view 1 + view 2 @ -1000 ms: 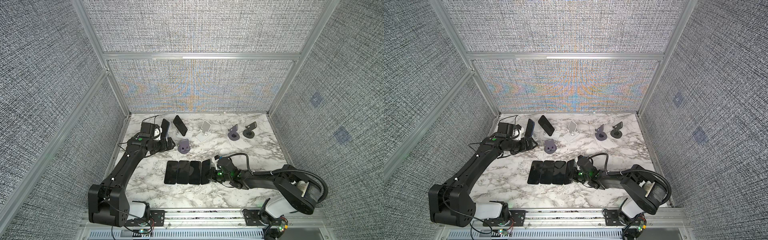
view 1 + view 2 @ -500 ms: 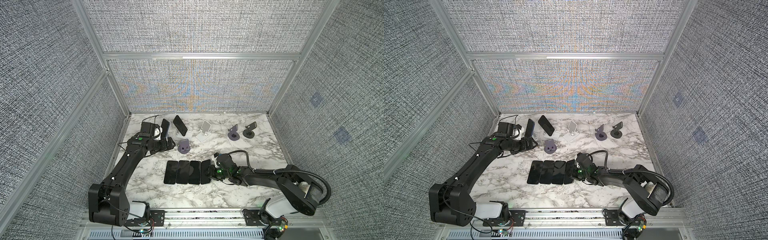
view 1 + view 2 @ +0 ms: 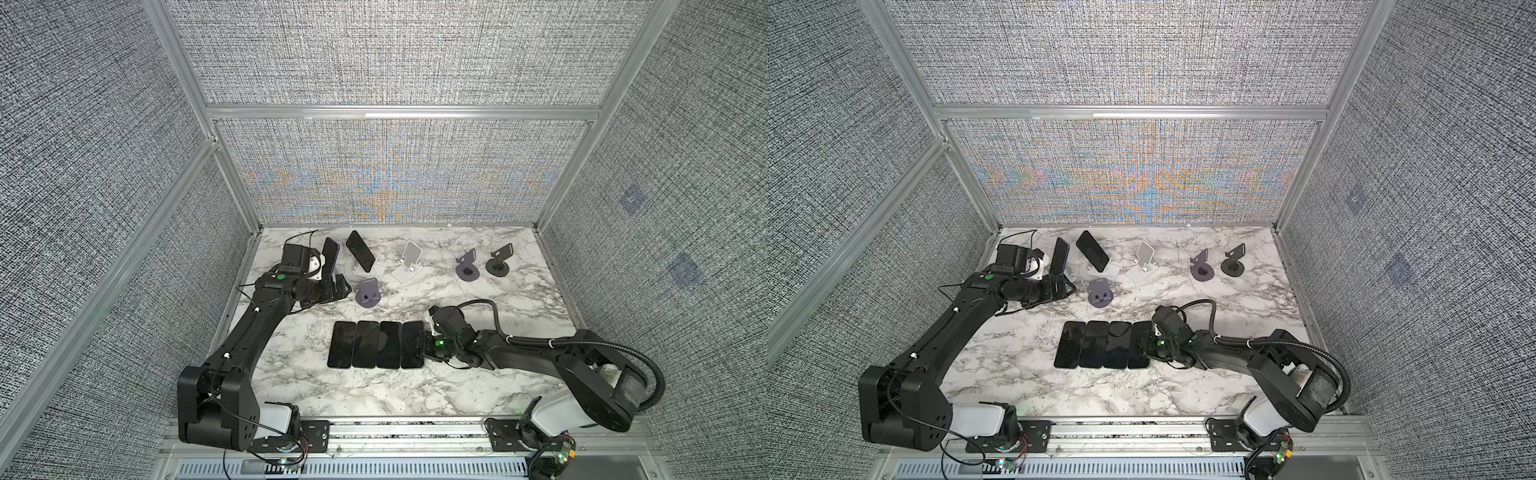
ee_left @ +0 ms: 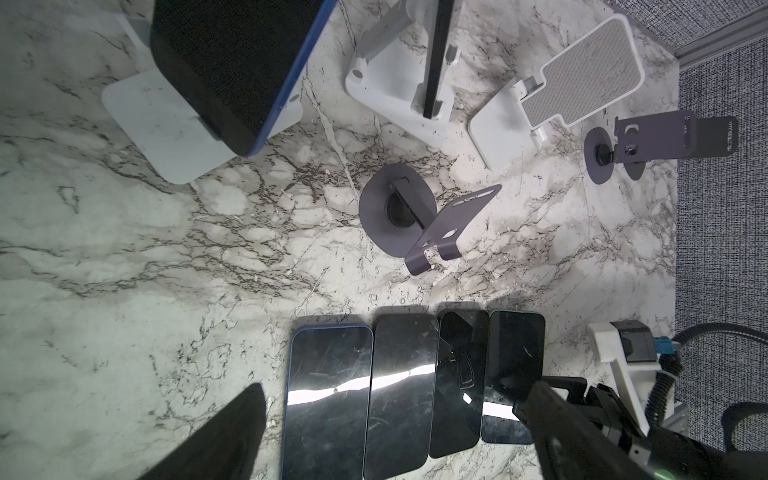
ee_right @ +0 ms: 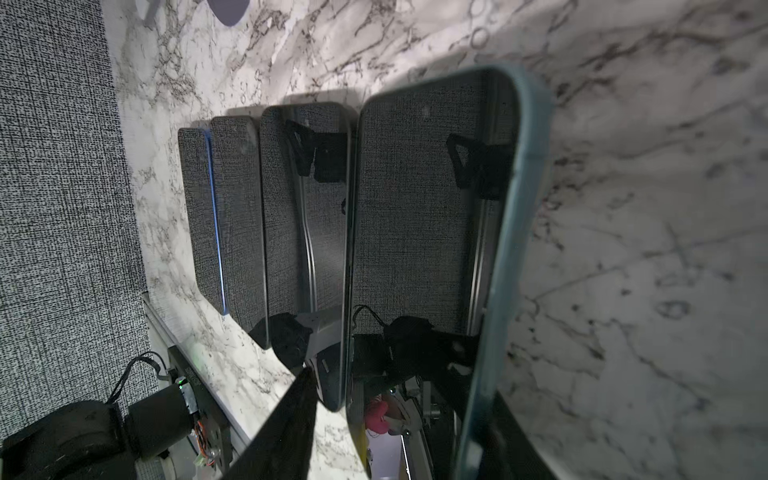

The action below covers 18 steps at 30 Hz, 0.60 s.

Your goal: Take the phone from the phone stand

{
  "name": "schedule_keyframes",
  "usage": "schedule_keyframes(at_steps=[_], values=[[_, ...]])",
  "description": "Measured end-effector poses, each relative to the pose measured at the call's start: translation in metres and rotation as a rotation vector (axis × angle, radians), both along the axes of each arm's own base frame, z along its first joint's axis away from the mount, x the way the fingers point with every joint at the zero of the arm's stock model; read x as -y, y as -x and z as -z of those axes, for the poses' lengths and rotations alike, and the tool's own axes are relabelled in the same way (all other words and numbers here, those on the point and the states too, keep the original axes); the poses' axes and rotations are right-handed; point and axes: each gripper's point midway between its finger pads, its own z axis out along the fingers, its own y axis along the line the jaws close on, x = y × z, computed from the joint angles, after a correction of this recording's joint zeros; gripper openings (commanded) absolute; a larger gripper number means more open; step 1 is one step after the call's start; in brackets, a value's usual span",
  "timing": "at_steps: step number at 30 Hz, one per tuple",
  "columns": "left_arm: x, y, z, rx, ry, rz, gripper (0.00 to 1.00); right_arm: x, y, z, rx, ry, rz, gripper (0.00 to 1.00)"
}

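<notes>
Marble surface [image 3: 374,395] boxed in by grey fabric walls [image 3: 395,50]. In a top view: four phones [image 3: 365,344] flat in a row mid-surface; blue-edged phone [image 3: 330,254] and black phone [image 3: 360,256] propped on white stands [image 3: 357,270] at back left. Beside the blue-edged phone, left fingers [image 3: 340,286] spread wide, holding nothing. At the row's right end, right fingers [image 3: 422,347]. Left wrist view: wide-apart fingers [image 4: 232,436] framing marble and the row. Right wrist view: fingers [image 5: 286,432] parted either side of the end phone [image 5: 428,249], gap showing on one side.
</notes>
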Motion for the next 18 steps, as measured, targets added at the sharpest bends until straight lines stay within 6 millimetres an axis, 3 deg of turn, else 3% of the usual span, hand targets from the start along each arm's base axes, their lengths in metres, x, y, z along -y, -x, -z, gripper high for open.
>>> schedule_keyframes(at_steps=[18], values=[[-0.0007, 0.0039, 0.0012, -0.022, -0.006, 0.003, 0.99, 0.0039, -0.0065, -0.0024, 0.021, 0.090, -0.027, 0.66]])
